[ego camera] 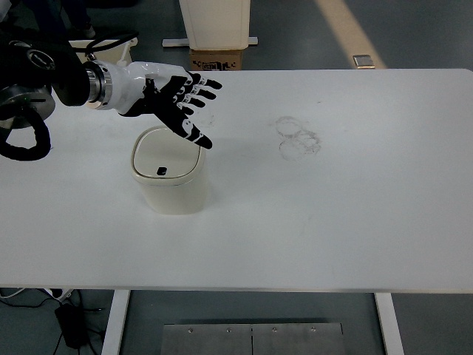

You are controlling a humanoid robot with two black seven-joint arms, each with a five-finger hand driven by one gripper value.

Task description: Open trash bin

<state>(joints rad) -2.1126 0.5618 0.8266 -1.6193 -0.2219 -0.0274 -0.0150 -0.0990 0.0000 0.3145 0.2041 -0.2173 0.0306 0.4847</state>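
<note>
A small cream trash bin [170, 186] stands on the white table [332, 207], left of centre, its lid [164, 157] down with a small black button near the front edge. My left hand [181, 103] comes in from the left and hovers above the bin's far right corner, fingers spread and holding nothing. Its thumb points down toward the lid's rear right rim. The right arm is out of view.
Faint ring-shaped smudges [298, 138] mark the table right of centre. Beyond the far edge stand a tall cream container [216, 22] and a cardboard box [213, 59] on the floor.
</note>
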